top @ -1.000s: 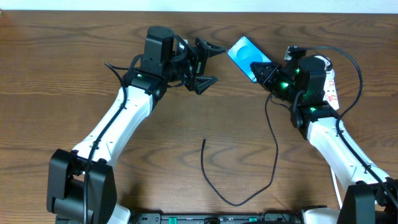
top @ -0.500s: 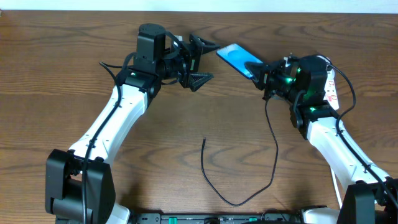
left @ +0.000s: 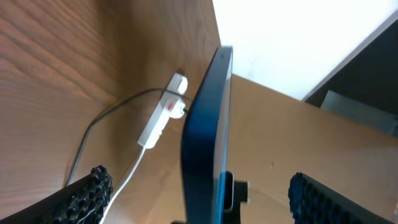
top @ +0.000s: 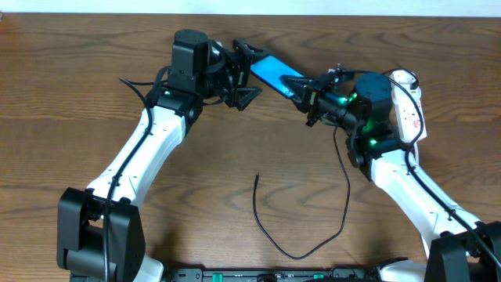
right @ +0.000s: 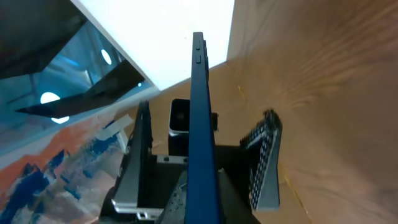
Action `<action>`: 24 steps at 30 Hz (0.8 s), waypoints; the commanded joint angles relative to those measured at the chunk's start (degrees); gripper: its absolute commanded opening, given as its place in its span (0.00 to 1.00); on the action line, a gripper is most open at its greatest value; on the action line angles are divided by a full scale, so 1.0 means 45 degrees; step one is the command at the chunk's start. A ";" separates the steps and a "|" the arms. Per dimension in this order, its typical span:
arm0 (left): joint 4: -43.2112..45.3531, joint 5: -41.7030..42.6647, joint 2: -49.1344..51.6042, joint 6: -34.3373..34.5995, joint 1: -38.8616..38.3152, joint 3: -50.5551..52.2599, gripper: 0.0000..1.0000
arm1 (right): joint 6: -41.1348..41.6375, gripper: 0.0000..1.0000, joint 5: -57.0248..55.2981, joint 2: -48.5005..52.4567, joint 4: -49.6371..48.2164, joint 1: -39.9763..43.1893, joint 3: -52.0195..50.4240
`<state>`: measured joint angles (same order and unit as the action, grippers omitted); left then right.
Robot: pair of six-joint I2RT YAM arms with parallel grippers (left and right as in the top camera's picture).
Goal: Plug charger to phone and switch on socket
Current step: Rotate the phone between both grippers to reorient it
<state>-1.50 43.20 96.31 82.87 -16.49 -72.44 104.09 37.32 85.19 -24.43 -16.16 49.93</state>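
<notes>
Nearest the arm bases, at 6 o'clock on the table [top: 94, 110], the charger [top: 347, 196] is laid out in a loose open loop on the wood. Its small connector tip [top: 257, 178] is seen just below the table's centre, lying bare and well apart from the phone. From the tip the cable is run down towards 6 o'clock, around, and up along the right arm, where its other end is lost under the wrist.

Further out, towards 12 o'clock, the phone [top: 270, 72] is held by the right gripper [top: 302, 84], which is clamped tight on the phone's 3 o'clock end. The blue screen is turned upward and the body is stretched out towards 10 o'clock. In the right wrist view the phone is seen edge-on, running straight away from the clamped fingers.

The phone's other end is reached into the left gripper [top: 252, 74], whose jaws are spread wide with nothing grasped. In the left wrist view the two ribbed pads [left: 87, 194] are seen either side of the phone's edge, with a gap on each side. From the right wrist view the same fingers [right: 264, 163] are shown flanking the phone.

Farthest out, at 2 o'clock, the socket [top: 408, 106] is lying flat beside the right arm, its red marks facing up and its white cord trailing away.
</notes>
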 commanded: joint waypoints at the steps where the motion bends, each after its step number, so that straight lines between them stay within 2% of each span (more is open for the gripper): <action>1: 0.0024 -0.1292 -0.0282 -0.0112 0.0078 -0.0068 0.92 | 0.0296 0.01 -0.0330 -0.0010 -0.0253 -0.0296 0.0296; 6: 0.0029 -0.2137 -0.0282 0.0015 0.0078 -0.0068 0.92 | 0.0937 0.01 -0.0908 -0.0010 -0.0393 -0.0617 0.0296; 11: 0.0068 -0.2142 -0.0282 0.0243 0.0078 -0.0068 0.92 | 0.1593 0.01 -0.1399 -0.0010 -0.0772 -0.1161 0.0296; 24: 0.0068 -0.2123 -0.0282 0.0335 0.0078 -0.0068 0.92 | 0.1617 0.01 -0.1807 -0.0010 -0.0767 -0.1598 0.0296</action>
<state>-1.43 34.28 96.31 84.07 -16.49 -72.44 110.83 29.95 85.25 -27.07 -23.16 49.93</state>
